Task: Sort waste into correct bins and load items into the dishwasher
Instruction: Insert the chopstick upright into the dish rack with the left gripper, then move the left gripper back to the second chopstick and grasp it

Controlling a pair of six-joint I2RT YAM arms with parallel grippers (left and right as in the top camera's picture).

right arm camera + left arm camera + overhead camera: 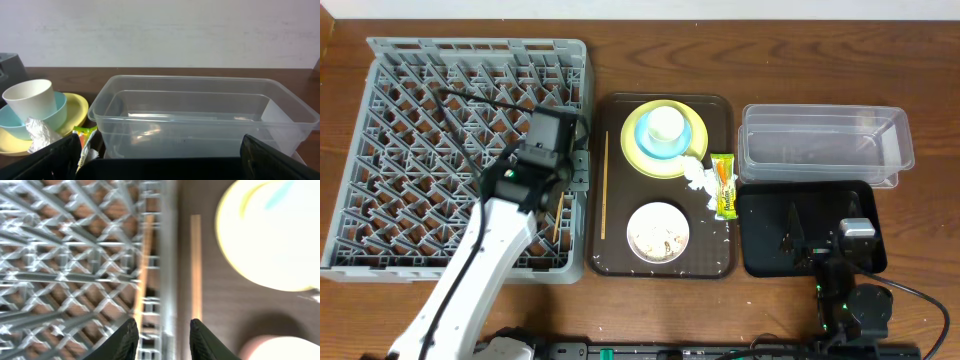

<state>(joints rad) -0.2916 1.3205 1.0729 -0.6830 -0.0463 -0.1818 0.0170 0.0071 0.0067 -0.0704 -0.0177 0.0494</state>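
My left gripper (164, 330) hangs over the right rim of the grey dishwasher rack (410, 130), open, with nothing between its fingers. One wooden chopstick (142, 265) lies in the rack just inside the rim. The other chopstick (196, 265) lies on the brown serving tray (615, 255). On that tray a white cup (666, 124) sits in a light blue bowl (685, 145) on a yellow plate (638, 150). A white bowl (658, 232) holds crumbs. A tissue (697, 177) and snack wrapper (724, 185) lie beside it. My right gripper (165, 162) stands wide open over the black tray (760, 255).
The clear tub (200, 115) stands just beyond the black tray, facing my right gripper. No loose crumbs dot the serving tray near the white bowl. Bare wooden table (920, 80) lies to the right of the tub and in front of the rack.
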